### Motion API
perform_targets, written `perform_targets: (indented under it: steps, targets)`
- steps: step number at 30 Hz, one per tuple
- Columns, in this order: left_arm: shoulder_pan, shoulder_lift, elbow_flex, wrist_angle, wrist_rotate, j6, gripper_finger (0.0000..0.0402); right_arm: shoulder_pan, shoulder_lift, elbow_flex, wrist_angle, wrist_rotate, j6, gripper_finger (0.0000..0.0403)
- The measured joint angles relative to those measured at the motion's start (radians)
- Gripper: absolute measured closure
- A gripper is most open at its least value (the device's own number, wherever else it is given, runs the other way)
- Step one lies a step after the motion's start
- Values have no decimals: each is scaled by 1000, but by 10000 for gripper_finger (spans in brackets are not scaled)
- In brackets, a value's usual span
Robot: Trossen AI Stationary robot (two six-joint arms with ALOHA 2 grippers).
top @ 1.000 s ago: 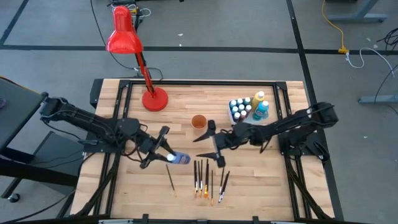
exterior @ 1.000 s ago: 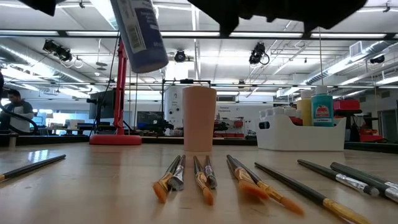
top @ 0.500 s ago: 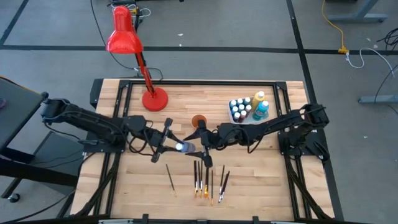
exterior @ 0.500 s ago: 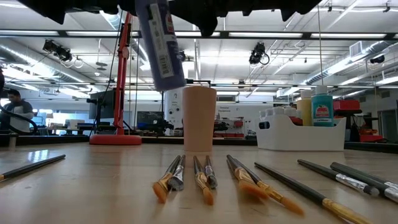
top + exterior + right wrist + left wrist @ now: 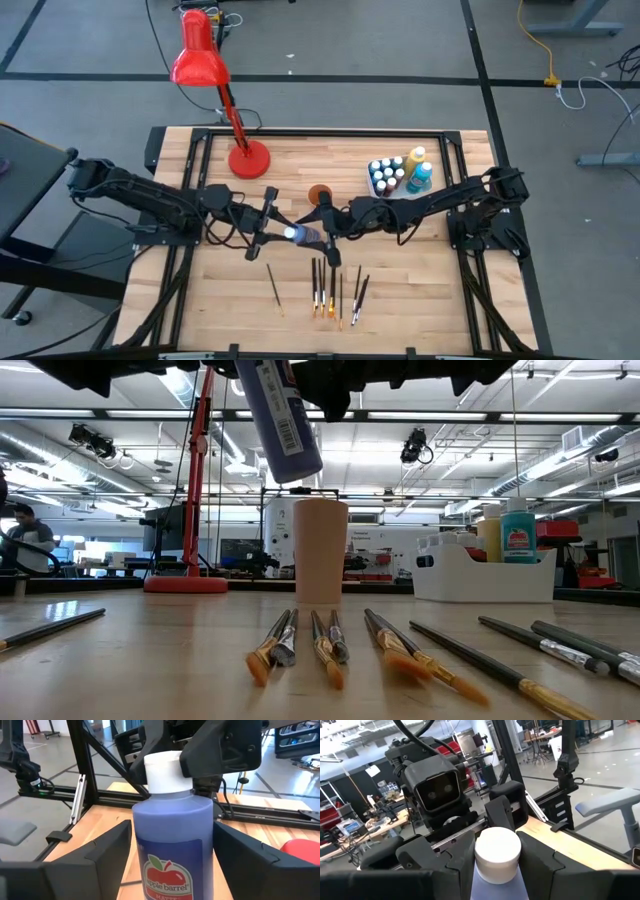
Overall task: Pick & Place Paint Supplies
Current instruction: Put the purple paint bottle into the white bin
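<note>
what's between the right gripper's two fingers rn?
The blue paint bottle with the white cap stands between the right gripper's open fingers in the right wrist view; the left gripper holds it at the cap.

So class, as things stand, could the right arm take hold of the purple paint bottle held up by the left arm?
Probably yes: the right pincer stands open with the purple white-capped paint bottle between its fingers, and the left pincer grips only the cap end, leaving the body free.

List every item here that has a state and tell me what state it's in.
Blue paint bottle: white cap on, held in the air between both arms.
Left end effector: shut on the bottle's cap end.
Right end effector: open, fingers on either side of the bottle's body.
Orange cup: upright.
Paintbrushes: lying flat on the table.
</note>
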Motion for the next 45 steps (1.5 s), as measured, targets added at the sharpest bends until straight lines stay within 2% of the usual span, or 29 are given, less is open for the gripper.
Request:
perform_targets:
  steps: [9,16,21,27,33,36,40,42,45]
  targets:
    - [0,-1,0,-2,-1,-6,261,-6,0,0,2,-7,20,199]
    - [1,-1,0,-6,-3,-5,256,-6,0,0,-3,-9,27,202]
    - [2,-1,1,-9,-15,6,236,-4,-3,0,-20,55,83,202]
    - [2,-1,2,-9,-21,43,230,-3,-4,0,-100,58,106,202]
    - [2,-1,2,-11,-105,42,230,6,-36,-1,-222,59,126,202]
    - [2,-1,2,-15,-135,41,230,5,-104,-1,-319,58,178,202]
    - [2,-1,2,-30,-139,40,230,5,-235,-1,-530,35,187,202]
    - [1,-1,2,-34,-139,40,230,8,-304,-1,-630,90,216,202]
    - [1,-1,2,-35,-139,39,230,21,-406,-1,-783,257,261,201]
